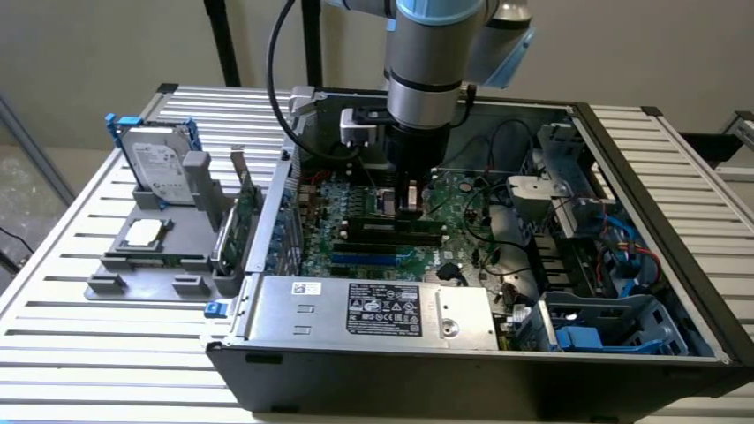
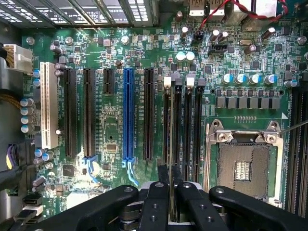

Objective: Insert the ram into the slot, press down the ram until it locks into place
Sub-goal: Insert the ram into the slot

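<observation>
Claw [image 2: 172,204] is narrow, fingers pinched on the ram [image 2: 172,192], low over the motherboard [image 2: 110,139]. In the wrist view the ram is edge-on: a thin pale strip standing upright between the two black fingers, chips not readable. It runs in line with the black memory sockets. The slot [image 2: 177,125] is one of the two on the blue-socket side, and I can't tell which of that pair the ram is over. Can't tell either whether the bottom edge already touches the slot or hangs just above it.

Step in hand, as I judge it: insertion, with the ram lined up and not yet pressed home. That calls for the edge centred along one slot, end latches open, and a push straight down with no tilt.

White latch tabs [image 2: 167,81] sit at the far ends of alternate sockets. Long blue socket [image 2: 128,115] is one black socket away from the memory bank, and the open CPU socket [image 2: 245,166] is on the other side.

In the exterior view the arm reaches down into an open computer case [image 1: 471,371], power supply [image 1: 377,309] along its near edge. Hard drive [image 1: 162,163] and upright expansion card [image 1: 242,216] stand to the exterior view's left on the slatted table [image 1: 71,353].
</observation>
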`<state>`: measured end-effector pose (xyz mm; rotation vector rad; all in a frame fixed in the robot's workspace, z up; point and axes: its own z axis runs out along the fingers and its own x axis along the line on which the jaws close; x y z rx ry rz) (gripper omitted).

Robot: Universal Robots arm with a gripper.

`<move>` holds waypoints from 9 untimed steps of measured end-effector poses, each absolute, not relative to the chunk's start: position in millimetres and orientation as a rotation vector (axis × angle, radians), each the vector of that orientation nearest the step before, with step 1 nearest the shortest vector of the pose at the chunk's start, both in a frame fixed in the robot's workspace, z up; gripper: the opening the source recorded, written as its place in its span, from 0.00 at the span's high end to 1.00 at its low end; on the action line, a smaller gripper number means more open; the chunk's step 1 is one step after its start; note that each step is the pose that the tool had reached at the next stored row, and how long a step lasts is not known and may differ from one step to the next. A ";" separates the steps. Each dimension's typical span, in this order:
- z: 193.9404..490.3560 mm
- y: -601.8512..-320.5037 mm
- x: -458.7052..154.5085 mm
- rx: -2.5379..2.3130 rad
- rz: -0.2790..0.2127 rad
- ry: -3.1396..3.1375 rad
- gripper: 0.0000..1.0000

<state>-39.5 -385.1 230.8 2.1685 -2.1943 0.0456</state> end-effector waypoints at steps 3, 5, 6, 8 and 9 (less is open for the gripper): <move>230.7 -385.1 -39.3 2.167 0.044 -2.194 0.86; 230.6 -385.0 -38.6 2.166 0.042 -2.194 0.86; 230.6 -385.0 -38.0 2.166 0.042 -2.193 0.86; 230.5 -385.1 -36.8 2.166 0.041 -2.193 0.86; 230.4 -385.1 -36.1 2.166 0.041 -2.193 0.86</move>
